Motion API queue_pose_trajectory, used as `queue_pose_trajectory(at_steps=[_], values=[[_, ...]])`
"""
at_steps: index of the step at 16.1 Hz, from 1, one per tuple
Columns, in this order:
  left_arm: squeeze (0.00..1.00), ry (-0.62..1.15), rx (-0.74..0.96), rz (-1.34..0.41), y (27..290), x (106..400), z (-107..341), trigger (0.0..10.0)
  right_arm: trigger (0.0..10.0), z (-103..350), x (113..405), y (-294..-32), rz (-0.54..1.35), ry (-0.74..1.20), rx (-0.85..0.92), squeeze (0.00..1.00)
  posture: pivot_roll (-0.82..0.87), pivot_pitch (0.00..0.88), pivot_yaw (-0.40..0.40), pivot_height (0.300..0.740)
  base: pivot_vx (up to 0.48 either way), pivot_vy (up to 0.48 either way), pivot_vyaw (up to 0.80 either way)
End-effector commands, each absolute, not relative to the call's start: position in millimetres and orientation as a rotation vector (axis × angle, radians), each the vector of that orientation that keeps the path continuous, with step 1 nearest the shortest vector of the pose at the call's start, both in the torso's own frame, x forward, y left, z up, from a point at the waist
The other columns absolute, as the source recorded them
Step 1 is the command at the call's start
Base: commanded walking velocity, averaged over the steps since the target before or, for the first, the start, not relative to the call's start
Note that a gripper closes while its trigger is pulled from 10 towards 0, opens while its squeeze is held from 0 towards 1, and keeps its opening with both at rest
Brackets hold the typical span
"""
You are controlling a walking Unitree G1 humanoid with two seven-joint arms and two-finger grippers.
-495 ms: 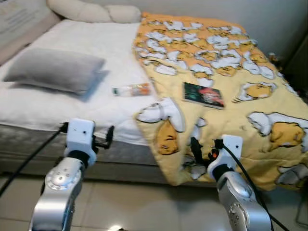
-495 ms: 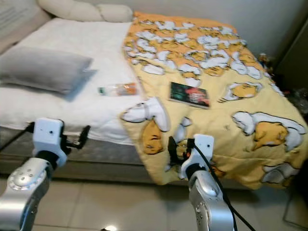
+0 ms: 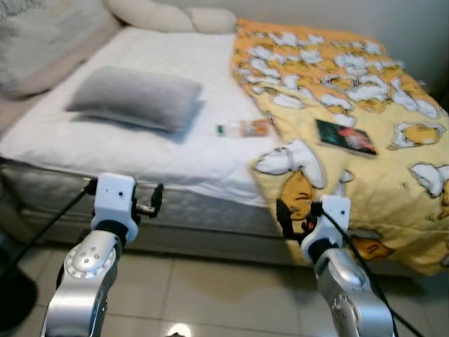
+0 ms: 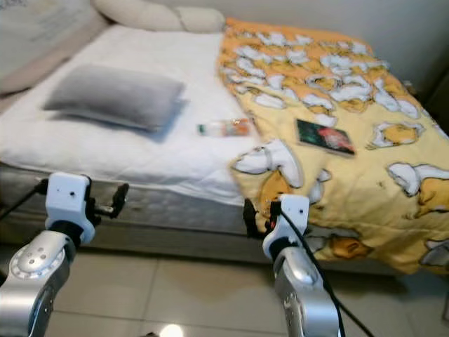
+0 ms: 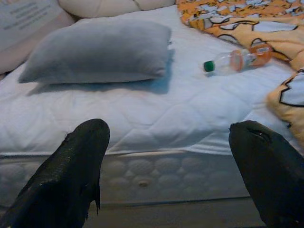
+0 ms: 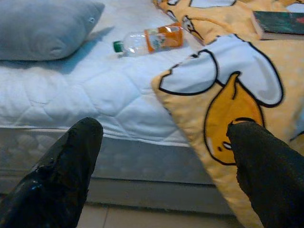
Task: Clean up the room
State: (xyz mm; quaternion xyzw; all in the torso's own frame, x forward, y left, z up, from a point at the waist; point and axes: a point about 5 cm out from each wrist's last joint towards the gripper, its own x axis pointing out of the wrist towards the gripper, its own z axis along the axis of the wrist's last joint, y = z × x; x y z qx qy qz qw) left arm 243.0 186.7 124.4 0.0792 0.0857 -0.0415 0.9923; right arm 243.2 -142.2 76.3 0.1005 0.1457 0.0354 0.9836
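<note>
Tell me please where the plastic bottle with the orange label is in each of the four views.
Left eye view: plastic bottle lies on the white sheet, mid-picture.
Right eye view: on the sheet, just left of the yellow blanket.
Left wrist view: upper right, green cap toward the grey pillow.
Right wrist view: top centre, beside the blanket's edge.
Shared landmark: the grey pillow.
</note>
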Motion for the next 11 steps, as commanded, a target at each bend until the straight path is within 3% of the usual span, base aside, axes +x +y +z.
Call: queue_pose_trajectory(at_steps=[1,5,11], values=[[0.0,0.155,0.146,-0.109,178.4,242.8,126.1,10.0,10.0,75.5,242.0,-150.9,0.04,0.297,0.19,0.0,0.07,0.0,-0.025,0.74,0.0,0.0,0.0],[0.0,0.173,0.145,-0.088,179.2,242.0,125.4,10.0,10.0,76.7,243.4,-148.0,0.057,0.293,0.19,0.0,0.08,0.0,-0.033,0.74,0.0,0.0,0.0],[0.0,0.153,0.154,-0.107,176.5,240.5,127.6,10.0,10.0,78.0,245.4,-149.8,0.068,0.289,0.189,0.0,0.08,0.0,-0.036,0.74,0.277,0.0,0.0]])
